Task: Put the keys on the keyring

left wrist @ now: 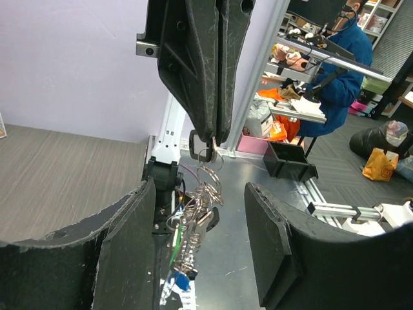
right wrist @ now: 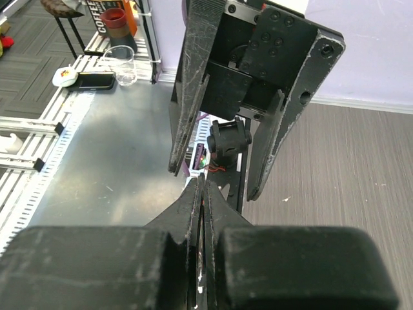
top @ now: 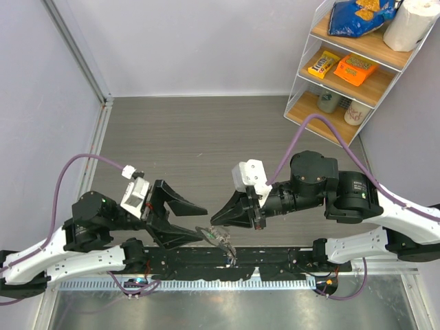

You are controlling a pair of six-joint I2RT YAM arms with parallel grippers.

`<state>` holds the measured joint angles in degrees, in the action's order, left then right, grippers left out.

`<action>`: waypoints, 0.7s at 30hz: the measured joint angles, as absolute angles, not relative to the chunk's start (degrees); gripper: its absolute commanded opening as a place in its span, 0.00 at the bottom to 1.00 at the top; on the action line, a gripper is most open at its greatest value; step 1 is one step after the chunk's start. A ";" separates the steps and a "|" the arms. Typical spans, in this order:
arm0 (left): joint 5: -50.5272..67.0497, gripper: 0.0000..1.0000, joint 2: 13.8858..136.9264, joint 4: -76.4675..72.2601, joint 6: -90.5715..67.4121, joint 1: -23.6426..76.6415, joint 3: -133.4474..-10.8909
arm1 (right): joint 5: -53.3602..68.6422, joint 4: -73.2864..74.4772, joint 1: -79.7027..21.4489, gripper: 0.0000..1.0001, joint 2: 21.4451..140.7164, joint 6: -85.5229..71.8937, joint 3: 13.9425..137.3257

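My right gripper [top: 214, 220] is shut on the keyring [left wrist: 206, 155], a thin silvery loop pinched at its fingertips [left wrist: 211, 137]. A tangled bunch of rings and keys [left wrist: 192, 226] hangs below it, with a green, a black and a blue head [left wrist: 179, 282]. It shows as a small silvery bunch [top: 218, 237] in the top view. My left gripper [left wrist: 200, 252] is open and empty, and its two fingers stand on either side of the hanging bunch without touching it. In the right wrist view my shut gripper [right wrist: 201, 184] hides the ring, and the left gripper's spread fingers [right wrist: 190, 84] face it.
Both grippers meet above the near edge of the table, over the black base rail [top: 227, 265] and a metal bench surface [left wrist: 258, 232]. A wire shelf [top: 347, 69] with snacks and a paper roll stands at the back right. A glass [right wrist: 120, 64] sits far left.
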<state>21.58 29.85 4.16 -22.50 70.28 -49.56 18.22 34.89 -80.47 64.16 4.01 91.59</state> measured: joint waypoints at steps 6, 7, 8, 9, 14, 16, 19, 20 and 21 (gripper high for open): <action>20.95 0.63 31.14 6.48 -22.55 70.28 -51.68 | 15.86 34.83 -80.47 0.05 64.97 3.16 91.57; 20.93 0.63 31.42 6.79 -22.55 70.28 -51.96 | 15.55 34.83 -80.47 0.05 65.14 2.96 91.55; 20.86 0.63 31.77 7.33 -22.55 70.28 -52.31 | 15.16 34.85 -80.47 0.05 65.32 2.79 91.55; 20.73 0.63 32.10 7.73 -22.57 70.28 -52.53 | 14.72 34.85 -80.47 0.05 65.56 2.63 91.55; 20.23 0.61 33.21 9.76 -22.57 70.28 -53.32 | 12.91 34.83 -80.47 0.05 66.39 1.80 91.55; 19.77 0.61 33.45 10.44 -22.57 70.28 -53.36 | 12.40 34.81 -80.47 0.05 66.52 1.58 91.55; 18.94 0.61 33.54 11.90 -22.55 70.28 -53.39 | 11.70 34.76 -80.47 0.05 66.52 1.28 91.55; 18.59 0.61 33.54 12.34 -22.55 70.28 -53.39 | 11.44 34.74 -80.47 0.05 66.52 1.17 91.55; 18.37 0.60 33.52 12.67 -22.55 70.28 -53.39 | 11.20 34.74 -80.47 0.05 66.52 1.13 91.55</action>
<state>18.37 33.52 12.67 -22.55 70.28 -53.39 11.20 34.74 -80.47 66.52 1.13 91.55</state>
